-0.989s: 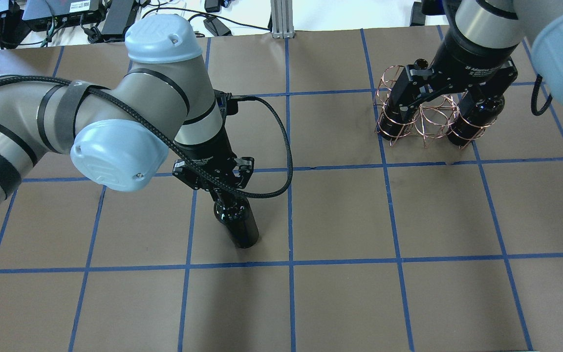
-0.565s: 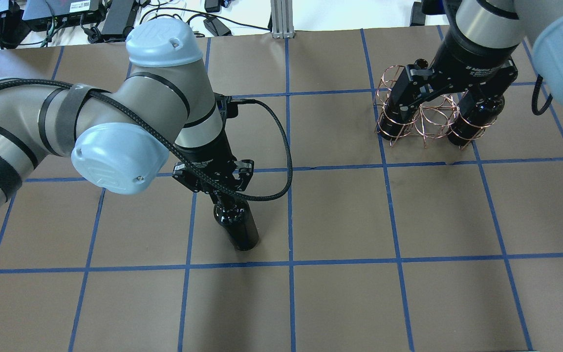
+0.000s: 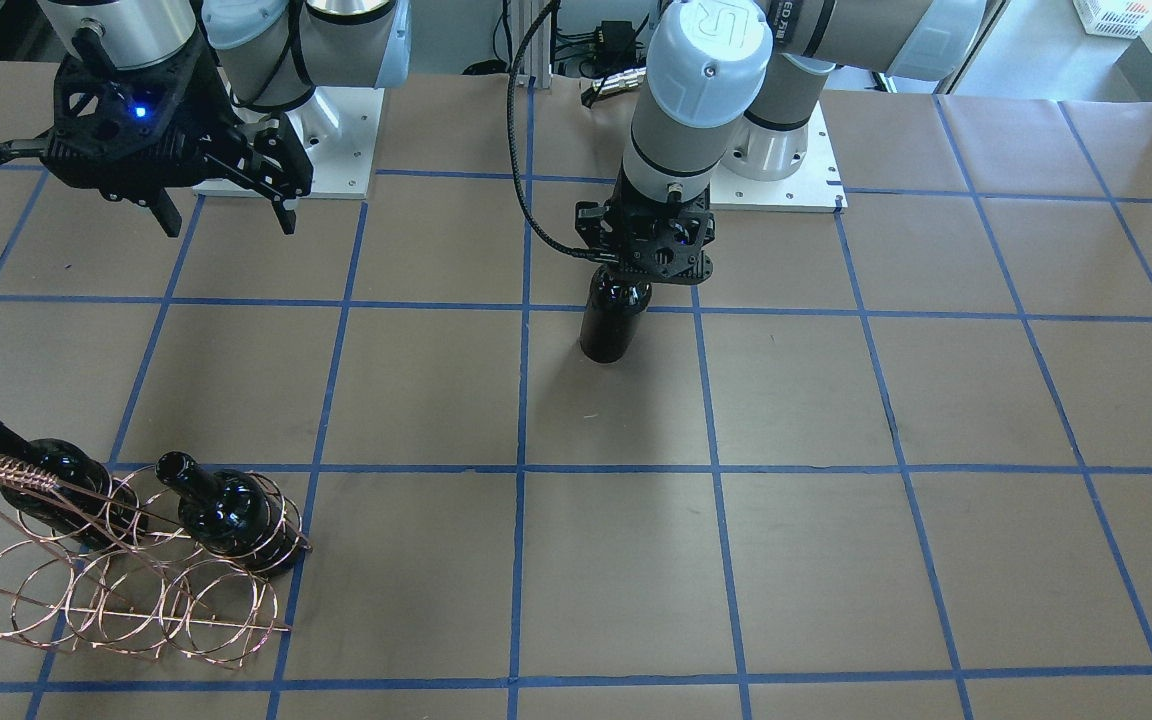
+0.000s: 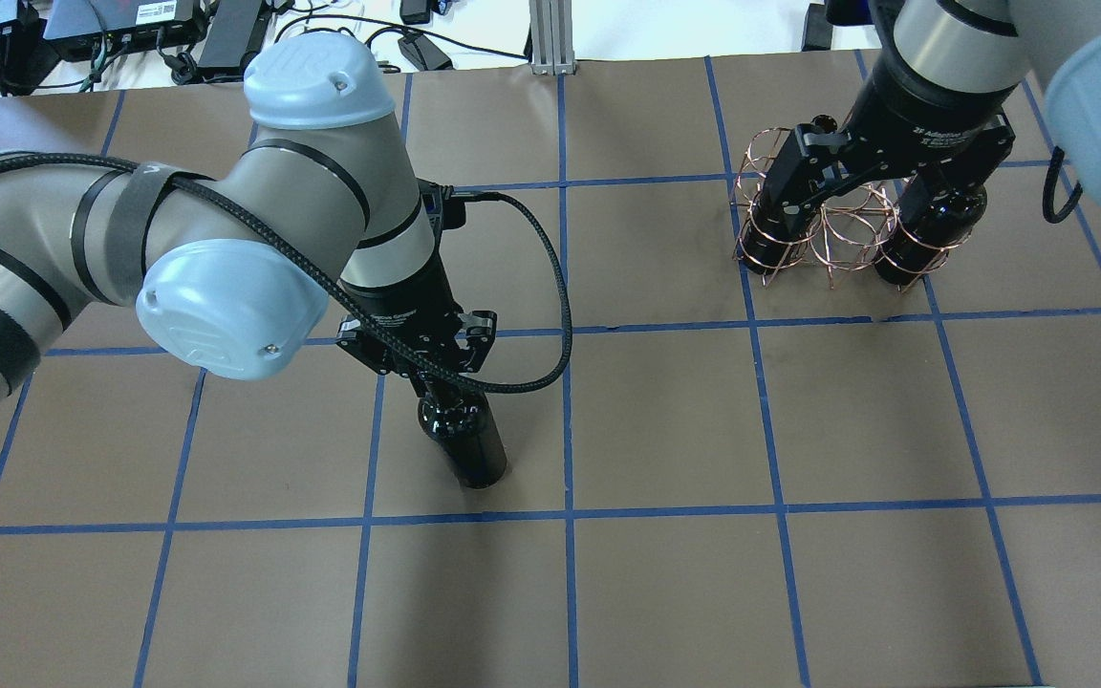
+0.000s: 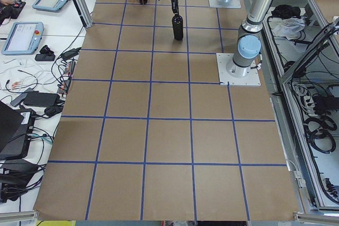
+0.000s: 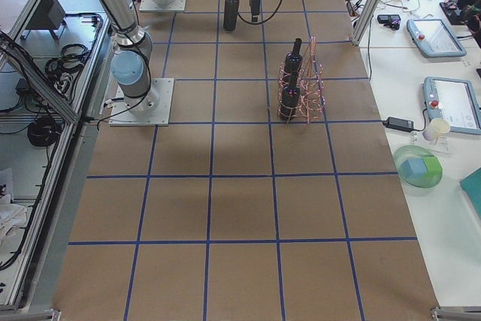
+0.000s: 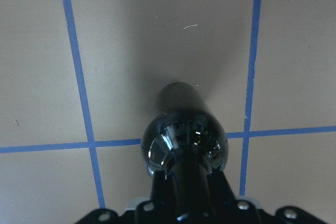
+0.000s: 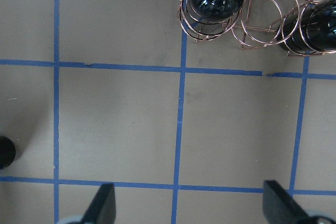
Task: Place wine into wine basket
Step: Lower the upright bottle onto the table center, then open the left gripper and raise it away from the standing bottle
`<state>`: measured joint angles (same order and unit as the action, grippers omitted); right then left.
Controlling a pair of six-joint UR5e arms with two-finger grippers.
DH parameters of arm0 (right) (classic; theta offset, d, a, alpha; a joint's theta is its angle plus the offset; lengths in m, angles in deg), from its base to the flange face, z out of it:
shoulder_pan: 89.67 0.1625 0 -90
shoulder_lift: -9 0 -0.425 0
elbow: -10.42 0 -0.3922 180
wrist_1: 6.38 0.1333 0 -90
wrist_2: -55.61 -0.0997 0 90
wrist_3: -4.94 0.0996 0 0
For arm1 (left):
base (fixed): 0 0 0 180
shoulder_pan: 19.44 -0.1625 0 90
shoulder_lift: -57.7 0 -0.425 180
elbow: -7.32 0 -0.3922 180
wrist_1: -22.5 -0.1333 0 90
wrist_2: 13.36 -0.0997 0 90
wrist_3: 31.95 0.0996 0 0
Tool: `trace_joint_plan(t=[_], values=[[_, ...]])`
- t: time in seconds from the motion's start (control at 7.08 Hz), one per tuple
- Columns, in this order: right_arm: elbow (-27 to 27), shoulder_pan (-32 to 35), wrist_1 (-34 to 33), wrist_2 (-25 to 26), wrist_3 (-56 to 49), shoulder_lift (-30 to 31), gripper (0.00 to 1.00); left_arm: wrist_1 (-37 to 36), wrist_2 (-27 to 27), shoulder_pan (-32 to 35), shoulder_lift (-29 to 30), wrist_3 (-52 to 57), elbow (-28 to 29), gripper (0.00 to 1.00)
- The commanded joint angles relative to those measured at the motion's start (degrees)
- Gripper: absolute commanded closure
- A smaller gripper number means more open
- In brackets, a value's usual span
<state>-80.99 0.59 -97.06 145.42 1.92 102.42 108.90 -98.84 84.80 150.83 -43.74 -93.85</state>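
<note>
Little has shifted over the last second: the left claw (image 3: 641, 275) still has the wine (image 3: 611, 322) by its neck, jaws closed tight on it. The wine stands upright near the middle of the table (image 3: 836, 420), well apart from the basket (image 3: 126, 585); whether its base touches the paper I cannot tell. The right claw (image 3: 229, 212) hangs high on the robot's side of the basket, fingers spread wide, holding nothing. Two other bottles (image 3: 231, 515) sit in the end rings of the basket's row nearer the robot.
</note>
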Motion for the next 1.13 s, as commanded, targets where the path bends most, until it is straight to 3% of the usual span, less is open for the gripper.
trace_joint_plan(t=[0.0,0.28,0.71,0.99], values=[[-0.1,0.0,0.1,-0.1,0.0,0.1,0.00,0.1,0.0,0.0,-0.1,-0.2,0.2,0.25],[-0.1,0.0,0.1,0.0,-0.1,0.2,0.00,0.1,-0.2,0.0,-0.2,-0.3,0.7,0.00],[-0.1,0.0,0.2,-0.1,-0.1,0.2,0.00,9.8,-0.9,-1.0,-0.6,-0.4,10.0,0.00],[-0.1,0.0,0.2,-0.4,0.2,0.1,0.00,10.3,-0.6,-4.5,-0.5,0.5,16.5,0.00]])
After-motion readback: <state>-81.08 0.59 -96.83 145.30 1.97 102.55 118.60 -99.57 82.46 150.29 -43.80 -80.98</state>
